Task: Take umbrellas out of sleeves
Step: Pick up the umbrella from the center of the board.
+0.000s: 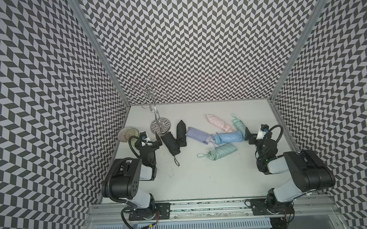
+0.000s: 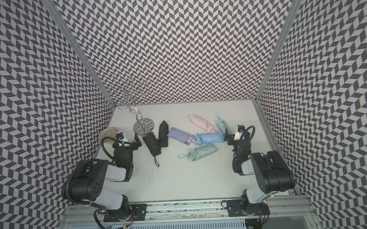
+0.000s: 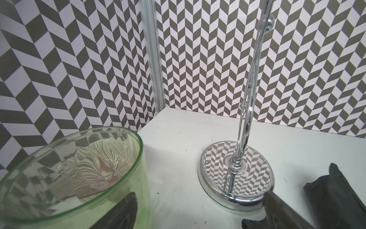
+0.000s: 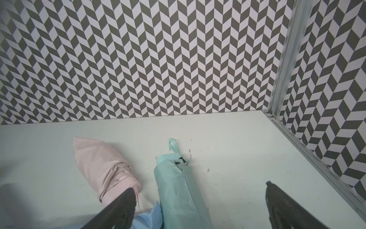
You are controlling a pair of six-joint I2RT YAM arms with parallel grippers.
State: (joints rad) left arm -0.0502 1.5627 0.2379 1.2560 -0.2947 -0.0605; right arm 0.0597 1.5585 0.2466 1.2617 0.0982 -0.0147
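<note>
Overall: seven folded umbrellas are lying in a loose row across the middle of the white table (image 1: 202, 182) in both top views.
Left claw: the left claw (image 3: 201, 195) is standing spread wide and pinching nothing. In the left wrist view one finger is showing through the green cup (image 3: 145, 174) at lower left, and the other is sitting at lower right by the base of the chrome stand (image 3: 217, 170).
Right claw: the right claw (image 4: 199, 186) is gaping wide and gripping nothing, with the mint sleeve (image 4: 178, 198) lying between its fingers.
Far mint umbrella: the far mint umbrella (image 4: 165, 159) is poking its handle end and loop out of that sleeve, toward the upper part of the frame.
Pink: the pink sleeve (image 4: 89, 156) is covering the far part of the pink umbrella (image 4: 122, 184), with its flat tip pointing toward the upper left.
Black pair: the black umbrella (image 1: 170, 144) is lying just right of the left claw with its loop trailing down-frame. It is touching the second black umbrella (image 1: 181, 132), which is wearing a pointed cover.
Centre: the lilac umbrella (image 1: 198, 135) is meeting the light blue umbrella (image 1: 230, 137) end to end.
Near mint umbrella: the near mint umbrella (image 1: 222, 151) is lying just below the blue one, with its loop pointing left.
Clear cup: the clear cup (image 1: 125, 133) is sitting at the table's left edge, against the green one.
</note>
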